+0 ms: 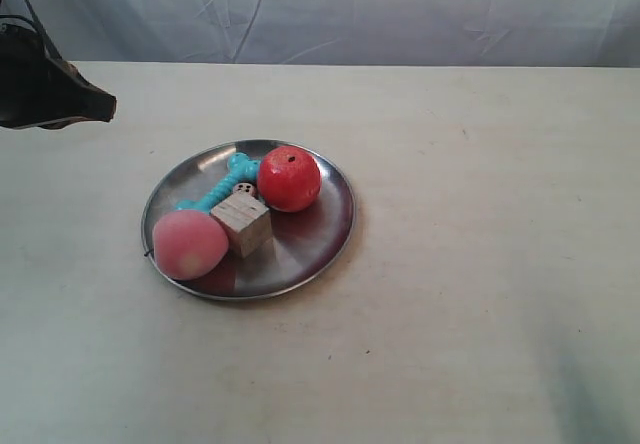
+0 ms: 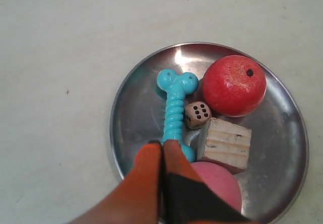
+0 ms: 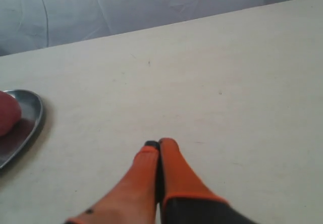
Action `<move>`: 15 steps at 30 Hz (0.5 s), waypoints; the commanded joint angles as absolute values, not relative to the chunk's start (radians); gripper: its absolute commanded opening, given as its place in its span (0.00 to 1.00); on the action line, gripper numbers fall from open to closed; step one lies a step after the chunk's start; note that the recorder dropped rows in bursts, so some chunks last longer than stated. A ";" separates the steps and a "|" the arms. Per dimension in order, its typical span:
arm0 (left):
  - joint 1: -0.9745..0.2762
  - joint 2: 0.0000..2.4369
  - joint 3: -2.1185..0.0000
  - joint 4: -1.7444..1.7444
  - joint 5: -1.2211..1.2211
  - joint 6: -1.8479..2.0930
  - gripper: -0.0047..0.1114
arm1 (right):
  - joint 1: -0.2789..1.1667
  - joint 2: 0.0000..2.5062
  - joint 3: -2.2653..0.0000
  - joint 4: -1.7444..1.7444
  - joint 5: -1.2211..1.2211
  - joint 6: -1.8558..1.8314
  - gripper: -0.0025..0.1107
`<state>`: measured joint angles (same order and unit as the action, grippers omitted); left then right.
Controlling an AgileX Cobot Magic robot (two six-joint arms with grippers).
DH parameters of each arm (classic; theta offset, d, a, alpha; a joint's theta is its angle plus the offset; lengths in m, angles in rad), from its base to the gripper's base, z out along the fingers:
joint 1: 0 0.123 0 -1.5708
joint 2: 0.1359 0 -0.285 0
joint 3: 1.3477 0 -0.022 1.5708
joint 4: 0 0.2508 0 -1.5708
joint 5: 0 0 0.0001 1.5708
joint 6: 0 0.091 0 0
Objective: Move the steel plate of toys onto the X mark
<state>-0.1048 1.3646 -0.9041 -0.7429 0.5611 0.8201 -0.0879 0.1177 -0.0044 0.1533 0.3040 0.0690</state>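
Note:
The steel plate [image 1: 325, 226] lies left of the table's middle. It holds a teal bone [image 1: 222, 188], a red ball [image 1: 289, 178], a pink ball [image 1: 188, 245], a wooden cube [image 1: 244, 225] and a small brown die [image 1: 244, 190]. In the left wrist view my left gripper [image 2: 162, 143] is shut and empty. It hovers high to the left of the plate, clear of it. My right gripper [image 3: 159, 144] is shut and empty over bare tabletop, apart from the plate's rim [image 3: 31, 119]. I cannot make out the X mark for sure.
A dark part of the arm [image 1: 45, 92] shows at the exterior view's left, above the table's back corner. A pale cloth backdrop [image 1: 350, 9] runs behind the far edge. A tiny dark speck [image 2: 67, 91] sits on the table beside the plate.

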 commanded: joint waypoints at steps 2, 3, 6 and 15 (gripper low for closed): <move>-0.102 1.356 -0.901 -0.742 0.550 0.821 0.04 | -0.093 0.115 0.000 0.144 0.319 0.071 0.02; -0.102 1.356 -0.901 -0.742 0.550 0.821 0.04 | -0.093 0.115 0.000 0.144 0.319 0.071 0.02; -0.102 1.356 -0.901 -0.742 0.550 0.821 0.04 | -0.093 0.115 0.000 0.144 0.317 0.071 0.02; -0.102 1.356 -0.901 -0.743 0.556 0.821 0.04 | -0.093 0.115 0.000 0.150 0.316 0.071 0.02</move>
<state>-0.1048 1.3646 -0.9041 -0.7350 0.5611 0.8201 -0.0879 0.1177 -0.0021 0.1533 0.3200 0.0707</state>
